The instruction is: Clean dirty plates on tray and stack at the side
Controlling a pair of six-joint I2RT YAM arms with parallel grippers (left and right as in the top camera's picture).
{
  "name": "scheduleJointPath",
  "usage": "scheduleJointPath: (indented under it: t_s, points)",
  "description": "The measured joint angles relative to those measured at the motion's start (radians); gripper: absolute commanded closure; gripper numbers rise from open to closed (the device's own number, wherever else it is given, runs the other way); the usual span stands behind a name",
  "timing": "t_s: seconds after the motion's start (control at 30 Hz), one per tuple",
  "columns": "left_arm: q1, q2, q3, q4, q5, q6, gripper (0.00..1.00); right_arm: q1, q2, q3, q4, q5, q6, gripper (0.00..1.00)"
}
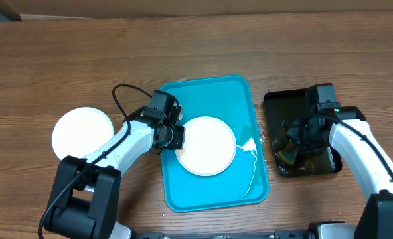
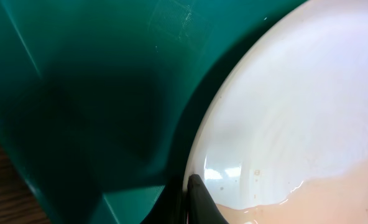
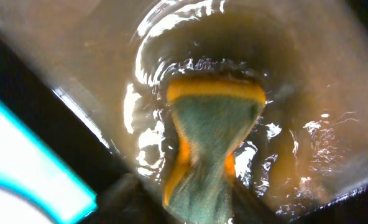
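Note:
A white plate (image 1: 208, 146) lies on the cyan-blue tray (image 1: 210, 93). My left gripper (image 1: 175, 137) is at the plate's left rim, shut on the rim. In the left wrist view one dark finger (image 2: 199, 200) lies over the plate's wet rim (image 2: 296, 112), with the tray's floor (image 2: 78, 93) beside it. A second white plate (image 1: 81, 131) lies on the table to the left. My right gripper (image 1: 296, 143) is over the black tray (image 1: 276, 103), opening around a yellow-green sponge (image 3: 212, 134) dipped in rippling water. A third plate does not show.
Water streaks lie on the cyan tray's right side (image 1: 251, 149). The black tray holds murky water (image 3: 333, 81). Wood table (image 1: 64, 60) surrounds both trays. A black cable (image 1: 120, 99) loops from the left arm.

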Motion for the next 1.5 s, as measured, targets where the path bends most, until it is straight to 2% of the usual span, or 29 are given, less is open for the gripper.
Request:
scheduleJointPath:
  t_s: [0.1,0.27,0.4,0.5,0.63,0.73,0.9,1.03,1.27,1.5]
  points:
    - [0.000,0.000,0.013,-0.035,0.000,0.005,0.96,-0.032,-0.048,0.064,-0.063,-0.035,-0.012,0.23]
    - [0.001,0.012,0.108,-0.198,-0.001,0.023,0.96,-0.181,-0.158,0.164,-0.164,-0.104,-0.058,0.21]
    - [-0.018,0.021,0.299,-0.332,-0.008,0.034,0.96,-0.363,-0.235,0.191,-0.219,-0.174,-0.119,0.21]
    - [-0.065,0.021,0.447,-0.342,-0.017,0.034,0.96,-0.478,-0.248,0.191,-0.258,-0.206,-0.167,0.21]
    - [-0.189,0.021,0.586,-0.257,-0.065,0.024,0.96,-0.562,-0.247,0.191,-0.287,-0.228,-0.212,0.22]
    - [-0.303,0.021,0.614,-0.119,-0.132,0.017,0.96,-0.575,-0.247,0.191,-0.290,-0.240,-0.230,0.23]
    - [-0.482,0.032,0.616,0.042,-0.344,0.006,0.96,-0.575,-0.247,0.191,-0.306,-0.250,-0.241,0.25]
    - [-0.570,0.071,0.617,0.164,-0.512,0.019,0.96,-0.575,-0.247,0.191,-0.315,-0.253,-0.247,0.25]
    - [-0.661,0.134,0.617,0.249,-0.758,0.153,0.96,-0.575,-0.247,0.191,-0.315,-0.254,-0.251,0.26]
    - [-0.735,0.151,0.617,0.373,-0.965,0.376,0.96,-0.575,-0.247,0.191,-0.314,-0.257,-0.253,0.26]
